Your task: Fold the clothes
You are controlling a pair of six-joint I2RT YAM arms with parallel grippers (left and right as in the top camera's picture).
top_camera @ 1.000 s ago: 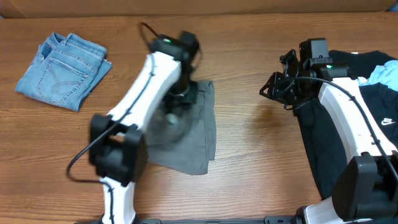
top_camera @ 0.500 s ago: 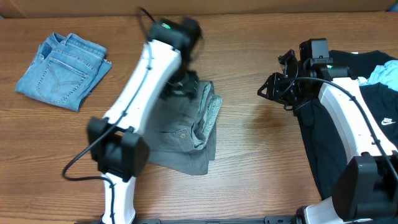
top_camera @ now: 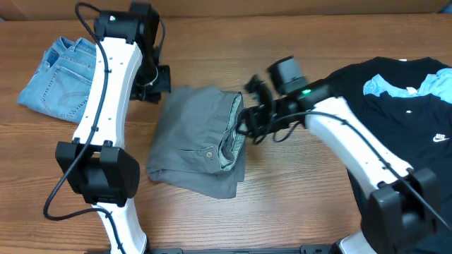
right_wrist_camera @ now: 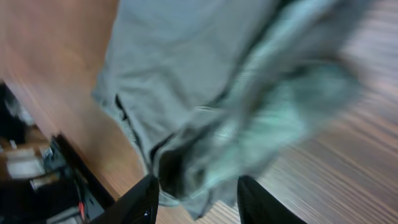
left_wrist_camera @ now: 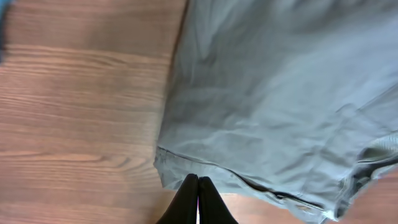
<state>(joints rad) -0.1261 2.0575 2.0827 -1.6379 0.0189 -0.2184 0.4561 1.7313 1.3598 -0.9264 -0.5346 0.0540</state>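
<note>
The grey shorts [top_camera: 194, 137] lie folded in the middle of the table, with the waistband bunched along their right edge. My left gripper [top_camera: 157, 79] is shut and empty, just off the shorts' upper left edge; in the left wrist view its tips [left_wrist_camera: 198, 196] sit at the hem of the grey shorts [left_wrist_camera: 280, 93]. My right gripper [top_camera: 247, 121] is open at the shorts' right edge; in the right wrist view its fingers [right_wrist_camera: 194, 186] straddle the bunched grey fabric [right_wrist_camera: 236, 118] without closing on it.
Folded light-blue denim jeans [top_camera: 68, 79] lie at the far left. Black T-shirts [top_camera: 395, 120] with a small white logo are piled at the right, with a light-blue garment [top_camera: 406, 86] on top. The table's wood [top_camera: 296, 190] shows between them.
My left arm has lifted off the shorts and swung back to the left. My right arm has moved left from the black shirts to the shorts' right edge.
</note>
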